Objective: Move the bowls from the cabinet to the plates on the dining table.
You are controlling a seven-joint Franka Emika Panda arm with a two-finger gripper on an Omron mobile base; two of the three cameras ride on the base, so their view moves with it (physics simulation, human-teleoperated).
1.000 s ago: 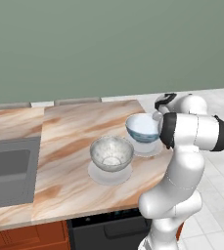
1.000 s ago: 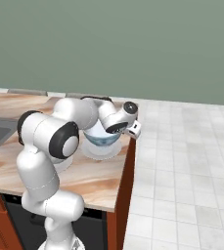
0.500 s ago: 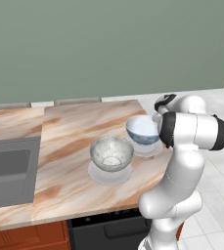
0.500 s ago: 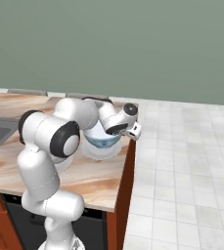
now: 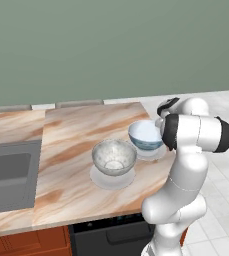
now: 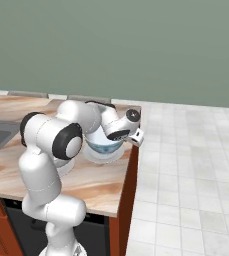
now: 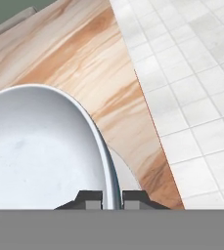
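Bowls are both down at the right end of the worktop (image 5: 81, 135). Going left to right in the left base view, you have the sink (image 5: 6, 175) sunk into the left part, then the speckled grey bowl (image 5: 114, 156) sitting on its pale plate (image 5: 100, 179) near the front edge, then the blue-patterned bowl (image 5: 146, 135) close to the right edge, on the second plate (image 7: 125, 172). From the hand view that plate peeks out just beyond the bowl's rim.

Your claw (image 7: 111, 197) is pinched narrow on the rim of the blue-patterned bowl, one fingertip (image 7: 91, 197) inside and the other outside.

Watch the release. The bowl sits very near the worktop's right edge, with tiled floor (image 7: 191, 73) below; if you pull away before the jaws have parted fully, I judge you could drag or tip it off the plate and over the edge. Whether the bowl rests flat or is held slightly tilted I cannot tell. The speckled bowl stands just beside it, so a sideways retreat to the left risks a knock; straight up looks clear.
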